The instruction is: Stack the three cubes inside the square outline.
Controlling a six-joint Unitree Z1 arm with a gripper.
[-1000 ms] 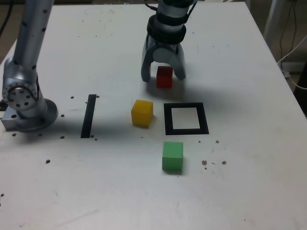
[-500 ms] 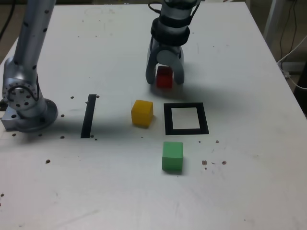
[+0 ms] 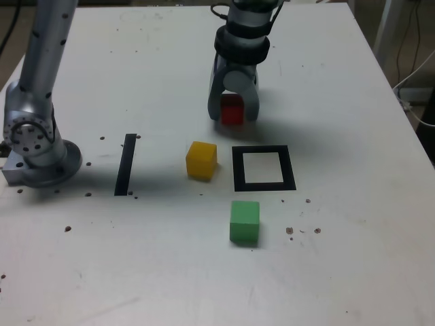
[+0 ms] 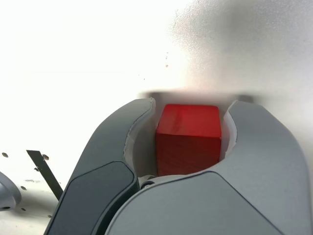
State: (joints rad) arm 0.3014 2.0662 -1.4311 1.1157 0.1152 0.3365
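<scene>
Clamping my pincer [image 3: 233, 114] around the red cube [image 3: 232, 109], I had my two curved fingers one on each of its opposite flat faces, because those faces gave the surest purchase for a lift. In the wrist view the red cube [image 4: 188, 137] sat squarely between my fingers [image 4: 117, 142], the one finger pressed against it and the other touching or very nearly so, so I judged the cube grasped, or all but grasped, though it rested on the table [image 3: 340, 81] and was not yet raised. I came at it from straight above, wrist pointing down, which kept my fingers clear of the other blocks.

That red cube lay at the far side of the table in the exterior view, beyond the square outline [image 3: 264, 168] and a little toward that view's left of it. The outline held nothing. The yellow cube [image 3: 202, 160] stood just beside the outline's left edge in the exterior view, outside the tape. The green cube [image 3: 245, 221] stood on the near side of the outline, also outside it.

I counted three cubes, one of each colour, none stacked. I counted one square outline and one straight black tape strip [image 3: 126, 164], well off to the exterior view's left, near my own base [image 3: 37, 153]. One arm, one pincer. By my reckoning the stacking had barely begun, with the first cube only just taken
</scene>
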